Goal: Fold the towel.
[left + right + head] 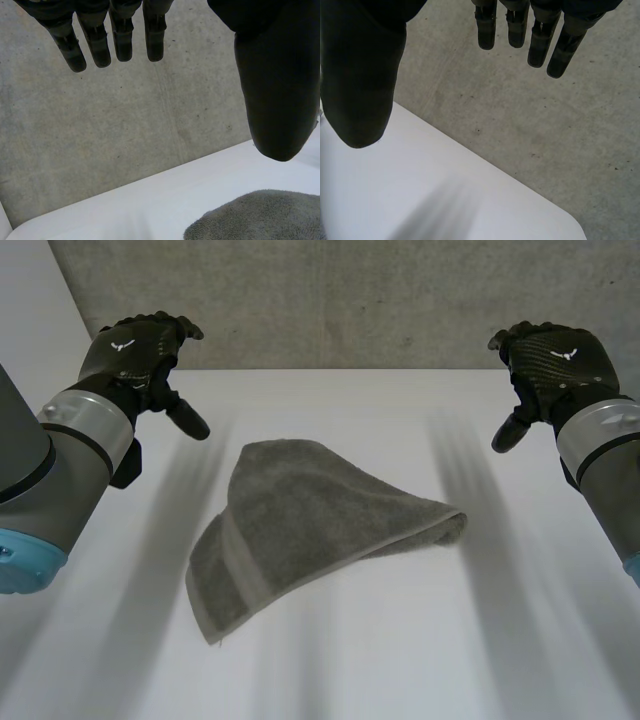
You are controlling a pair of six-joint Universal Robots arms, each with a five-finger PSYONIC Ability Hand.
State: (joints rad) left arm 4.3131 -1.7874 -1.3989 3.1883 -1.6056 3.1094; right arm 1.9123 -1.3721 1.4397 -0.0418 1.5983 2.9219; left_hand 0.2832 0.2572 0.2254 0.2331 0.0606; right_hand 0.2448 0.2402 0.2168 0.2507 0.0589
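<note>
Grey towel: lies in the middle of the white bench, partly doubled over itself, with one banded edge toward the near left.

Robot's left hand: held off the bench at the far left, well apart from the towel. Its fingers are straight, spread from the thumb and empty.

Robot's right hand: held off the bench at the far right. Its fingers are straight, apart and empty.

Grey wall: behind the bench.

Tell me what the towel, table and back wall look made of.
Towel: grey terry cloth, likely cotton; fuzzy looped pile, flat woven band near one edge. Table: smooth white matte top, perhaps laminate or painted board. Wall: seemingly bare concrete; grey, mottled, pitted.
</note>
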